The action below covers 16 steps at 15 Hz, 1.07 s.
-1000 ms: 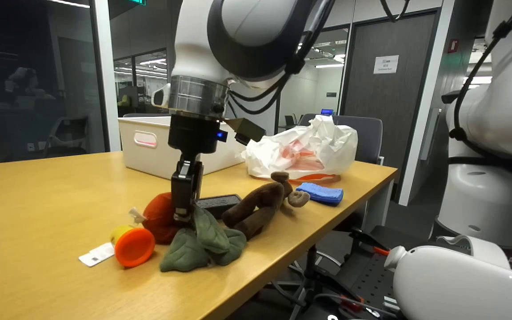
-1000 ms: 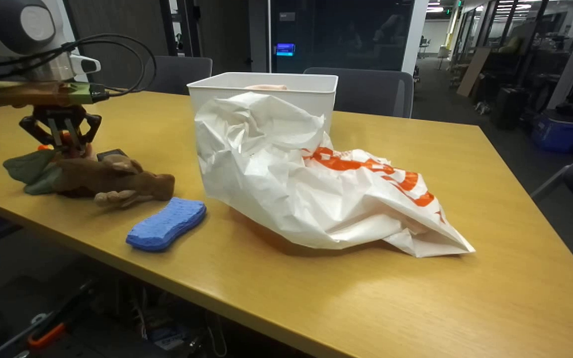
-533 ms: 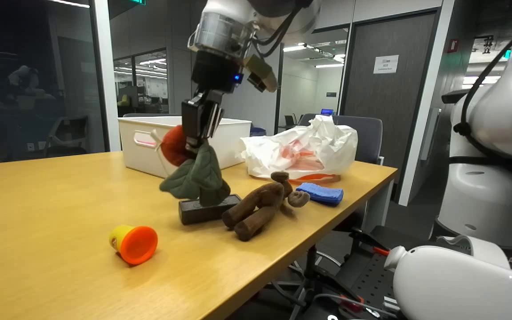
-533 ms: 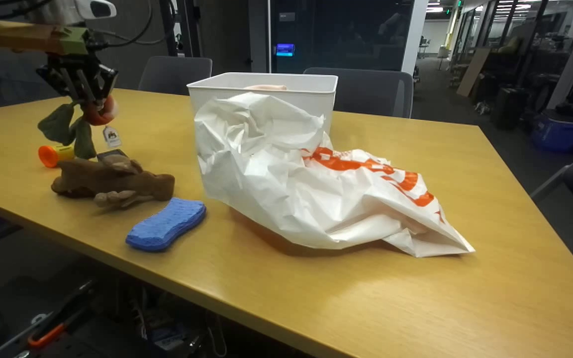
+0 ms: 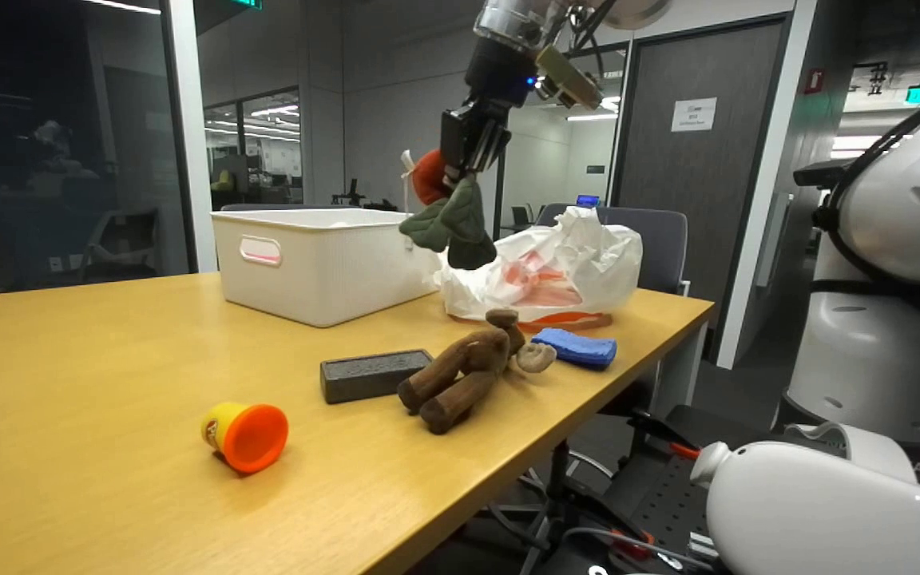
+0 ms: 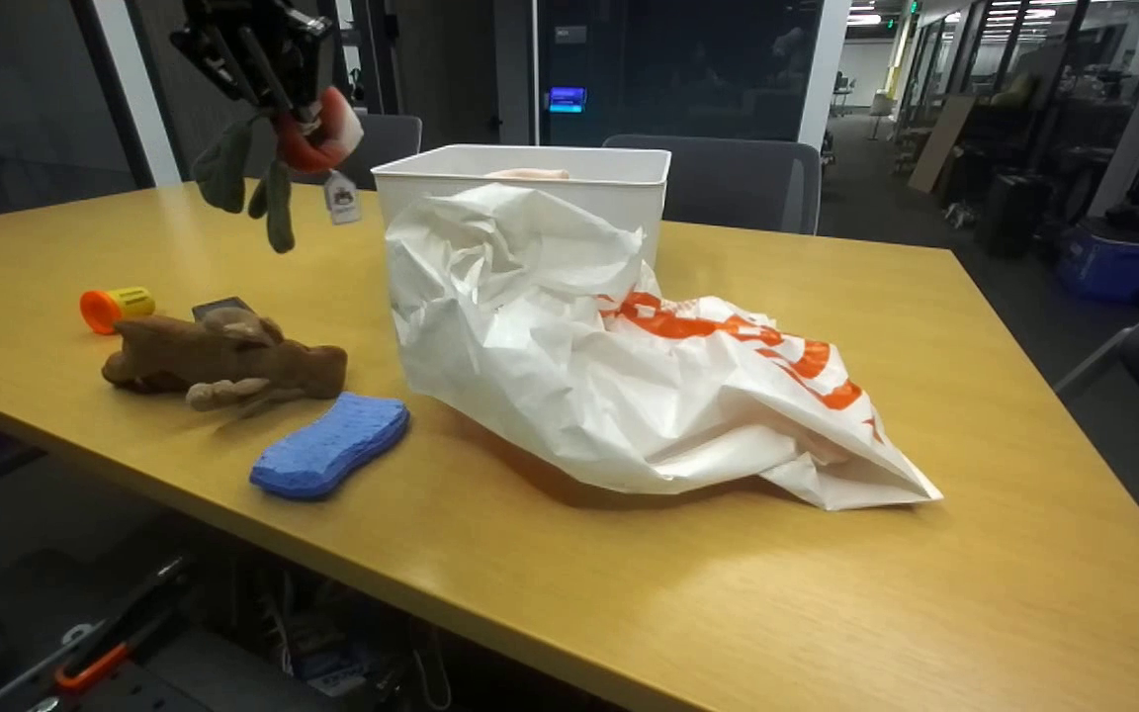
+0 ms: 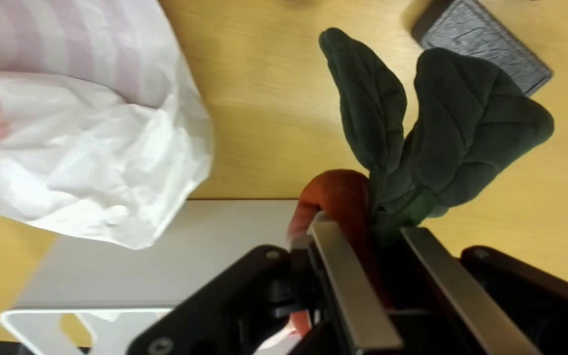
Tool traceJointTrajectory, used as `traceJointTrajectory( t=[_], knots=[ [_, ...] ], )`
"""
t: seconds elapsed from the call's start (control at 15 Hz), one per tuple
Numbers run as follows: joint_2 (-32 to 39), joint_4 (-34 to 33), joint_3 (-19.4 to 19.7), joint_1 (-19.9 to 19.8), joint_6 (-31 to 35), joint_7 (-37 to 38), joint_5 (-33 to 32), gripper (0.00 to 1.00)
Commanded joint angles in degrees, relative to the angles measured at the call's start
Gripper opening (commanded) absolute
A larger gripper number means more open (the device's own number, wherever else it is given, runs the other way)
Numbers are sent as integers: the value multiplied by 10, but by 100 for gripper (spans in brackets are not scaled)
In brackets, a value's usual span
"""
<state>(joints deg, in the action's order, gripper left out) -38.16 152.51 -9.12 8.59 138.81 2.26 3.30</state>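
- Bin (image 5: 372, 267): matt plastic, fine ribs
- Bag (image 6: 550, 366) nr bin: thin crinkly plastic, semi-gloss
- Table (image 6: 777, 593) under bin: smooth wood-look, lt gloss
- Leafy toy (image 7: 446, 133) nr bin: matt cloth, stitched
- Brown toy (image 6: 204, 351): matt plush
- Sponge (image 6: 332, 447): rough, matt

Wrist view: end effector (image 7: 368, 229) hides part of plush toy (image 7: 437, 138); bag (image 7: 87, 158) cut at left edge, box (image 7: 156, 271) at bottom. In an exterior view, tag (image 6: 342, 199) too small to read.

Just beside a brown plush animal (image 6: 194, 356), a blue sponge (image 6: 332, 445) lies near a crumpled white bag (image 6: 579, 371).
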Motion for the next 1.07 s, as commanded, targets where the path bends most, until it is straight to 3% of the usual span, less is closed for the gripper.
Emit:
traceJointTrajectory(
  t=[0.0, 0.2, 0.27, 0.53, 0.8, 1.0],
  knots=[
    [-60, 48, 8, -72, 22, 46, -49, 5],
    [-65, 75, -8, -142, 53, 94, -98, 5],
    [-38, 51, -22, -169, 60, 116, -121, 5],
    [-5, 58, -140, -262, 82, 254, -238, 5],
    [60, 62, -230, -320, 59, 384, -338, 5],
    [111, 66, -243, -358, 38, 472, -442, 5]
  ],
)
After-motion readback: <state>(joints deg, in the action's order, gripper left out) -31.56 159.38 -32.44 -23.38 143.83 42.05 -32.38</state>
